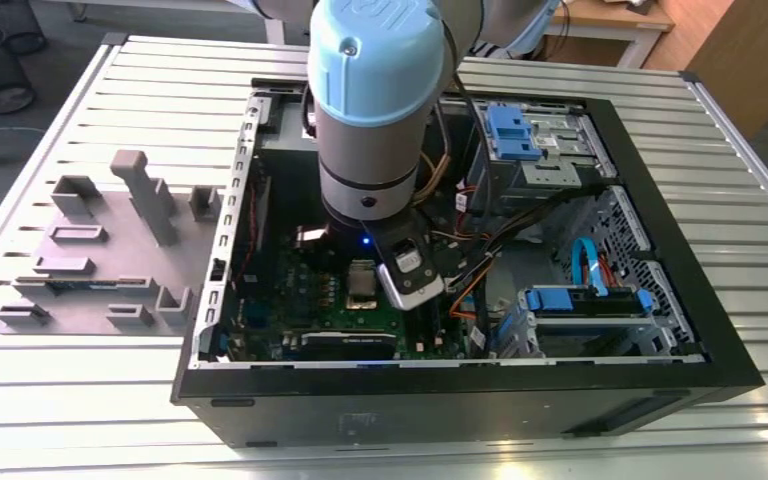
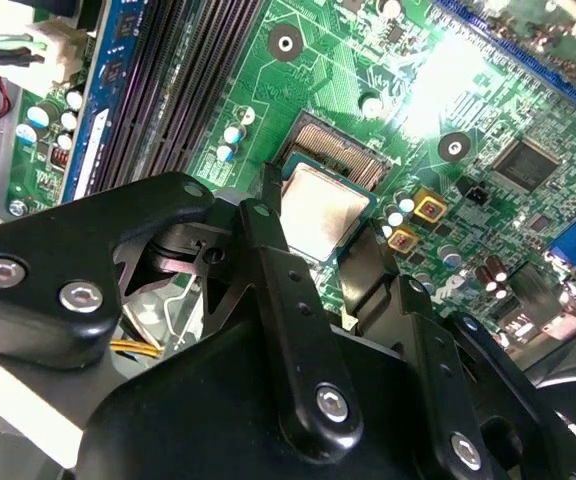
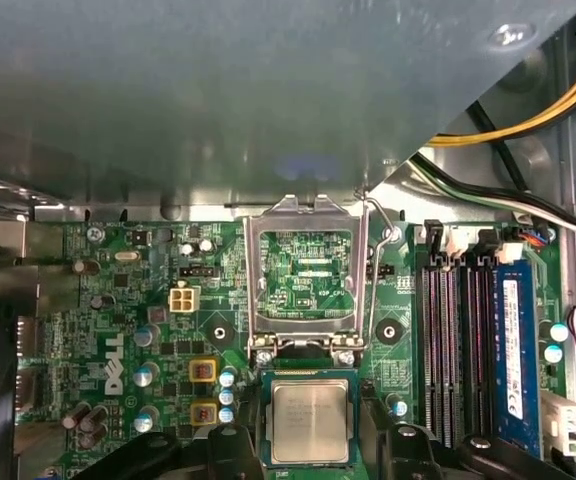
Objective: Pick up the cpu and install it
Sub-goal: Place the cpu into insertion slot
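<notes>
Slatted aluminium table (image 1: 117, 100) carries an open computer case (image 1: 424, 400) at the centre of the exterior view, with lilac-grey holder blocks (image 1: 104, 250) on the exterior view's left. The arm (image 1: 371, 100) reaches down into the case.

Your gripper (image 2: 315, 208) is closed to a narrow gap. In the second wrist view its 2 black fingers (image 2: 268, 240) appear pressed against 2 opposite edges of the cpu (image 2: 323, 210), so I judge the chip to be held. The cpu sits directly over the socket (image 2: 340, 150) on the green motherboard (image 2: 388, 60). A strip of dark socket contacts shows past 1 side of it, so it looks offset or not yet seated. You cannot tell its height above the contacts.

In the first wrist view the load plate (image 3: 303, 270) stands flipped open just beyond the cpu (image 3: 310, 420), with its lever (image 3: 373, 290) raised beside it. The memory slots (image 3: 448, 330) lie farther out.

Watch 3 risks:
- If the chip goes in offset or tilted, it could bend the socket contacts.
- The edge grip is thin, so a slip could drop a corner into the socket.
- The fingers sit close to the plate's hinge and the small capacitors (image 3: 227, 390), and a sideways correction could knock them.
</notes>
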`<move>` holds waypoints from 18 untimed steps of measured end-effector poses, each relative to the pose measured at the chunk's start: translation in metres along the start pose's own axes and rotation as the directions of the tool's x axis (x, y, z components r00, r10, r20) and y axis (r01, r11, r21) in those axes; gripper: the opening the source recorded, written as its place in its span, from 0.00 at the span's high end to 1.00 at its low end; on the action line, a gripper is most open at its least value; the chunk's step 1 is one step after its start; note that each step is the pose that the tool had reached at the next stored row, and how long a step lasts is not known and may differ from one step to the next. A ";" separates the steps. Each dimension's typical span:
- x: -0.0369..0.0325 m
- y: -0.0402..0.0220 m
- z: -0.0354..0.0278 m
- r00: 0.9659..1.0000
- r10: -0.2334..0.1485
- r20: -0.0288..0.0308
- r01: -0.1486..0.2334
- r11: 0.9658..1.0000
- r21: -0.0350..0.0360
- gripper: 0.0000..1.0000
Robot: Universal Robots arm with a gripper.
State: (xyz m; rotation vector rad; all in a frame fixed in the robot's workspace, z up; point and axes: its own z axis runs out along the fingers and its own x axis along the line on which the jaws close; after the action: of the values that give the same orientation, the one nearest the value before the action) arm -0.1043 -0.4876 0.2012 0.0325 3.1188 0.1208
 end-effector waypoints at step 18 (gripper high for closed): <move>0.0000 -0.0056 0.0043 1.000 0.000 0.000 0.000 1.000 0.000 0.53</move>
State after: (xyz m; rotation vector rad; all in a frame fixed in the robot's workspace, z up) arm -0.1043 -0.4929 0.1965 0.0326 3.1188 0.1205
